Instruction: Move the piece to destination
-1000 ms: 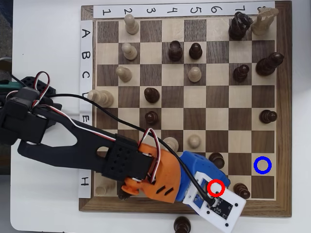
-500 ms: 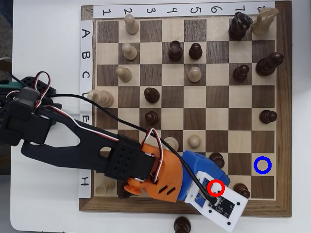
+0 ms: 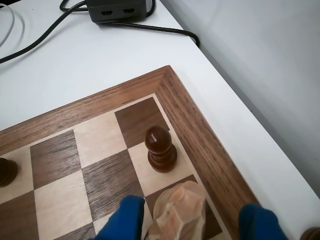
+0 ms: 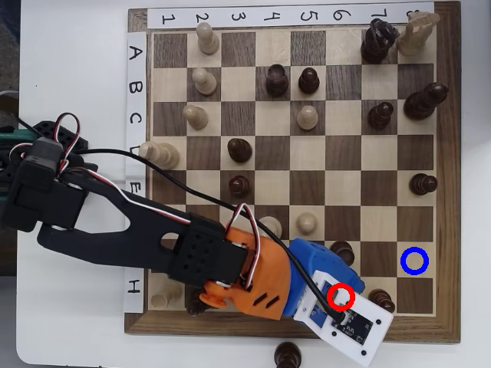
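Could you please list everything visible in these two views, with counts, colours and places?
chessboard: one, light and dark wood, on the white table
cream pieces: at least nine in the overhead view, mostly on the board's left half, two partly under the arm
cream piece: one, between the fingers in the wrist view
dark pieces: at least ten on the board
dark piece: one, off the board's bottom edge
blue ring: one, on a light square near the right edge
red ring: one, over the wrist
black box: one, with cables, on the table
gripper: one, blue fingers, open astride the cream piece
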